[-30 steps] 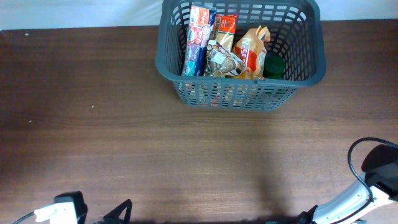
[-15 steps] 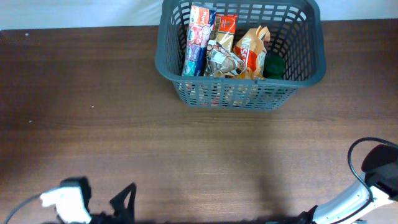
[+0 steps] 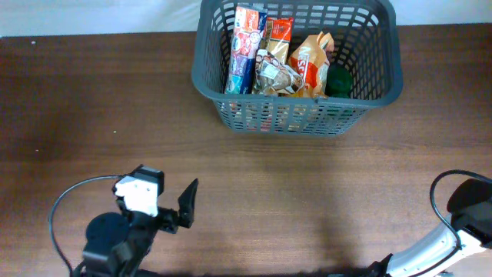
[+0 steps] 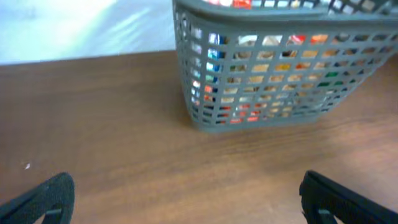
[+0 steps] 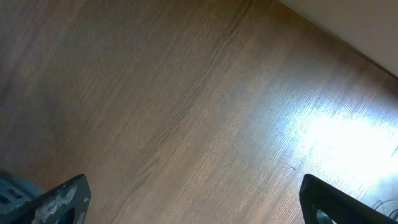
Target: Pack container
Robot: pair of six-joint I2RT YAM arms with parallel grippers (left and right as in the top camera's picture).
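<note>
L gripper [image 4: 186, 208] is spread wide, fingertips at the lower corners of its wrist view, only bare table [image 4: 124, 143] btw them. The container [image 4: 267, 93], a dark grey lattice basket, stands ahead of this gripper and slightly to its right, well apart, resting on the wood. The wrist cam catches just the near wall and one corner, w/ red, blue, orange and green bits showing through the slots. Overhead gives the contents from the top: a blue-red packet [image 3: 246, 50], a silvery pack [image 3: 275, 75], an orange bag [image 3: 311, 61] and a green item [image 3: 338, 81], packed side by side.

R gripper [image 5: 193, 205] is also spread, nothing held. Its cam sees mostly wood, w/ a glare patch [image 5: 339, 134] ahead-right. Overhead shows only the R arm [image 3: 430, 250] and a looped cable [image 3: 446, 188], fingers hidden
</note>
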